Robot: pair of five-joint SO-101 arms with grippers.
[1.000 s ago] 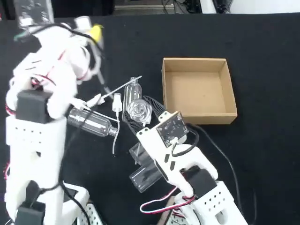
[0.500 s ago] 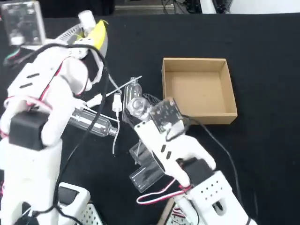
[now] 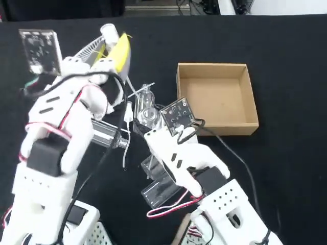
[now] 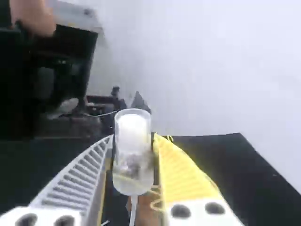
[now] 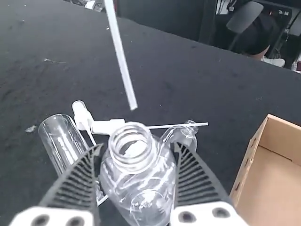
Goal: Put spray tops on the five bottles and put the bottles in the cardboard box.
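Observation:
My left gripper (image 3: 110,40) is raised over the table's back left, shut on a white spray top (image 3: 108,31). In the left wrist view the spray top (image 4: 133,146) sits upright between the white and yellow fingers. Its dip tube (image 5: 120,52) hangs down and ends just above the open mouth of a clear bottle (image 5: 135,165). My right gripper (image 5: 136,176) is shut on that bottle, holding it upright. In the high view this bottle (image 3: 148,117) stands left of the cardboard box (image 3: 240,120), with my right gripper (image 3: 149,119) around it.
Clear bottles lie on the black table: one (image 3: 104,135) under the left arm, two (image 3: 159,190) beside the right arm, one (image 3: 147,94) behind the held bottle. A loose spray top (image 3: 127,112) lies close to them. The box is open.
The left arm has swung right with the spray top, bringing its tube over the held bottle. The right arm has kept the bottle in about the same place.

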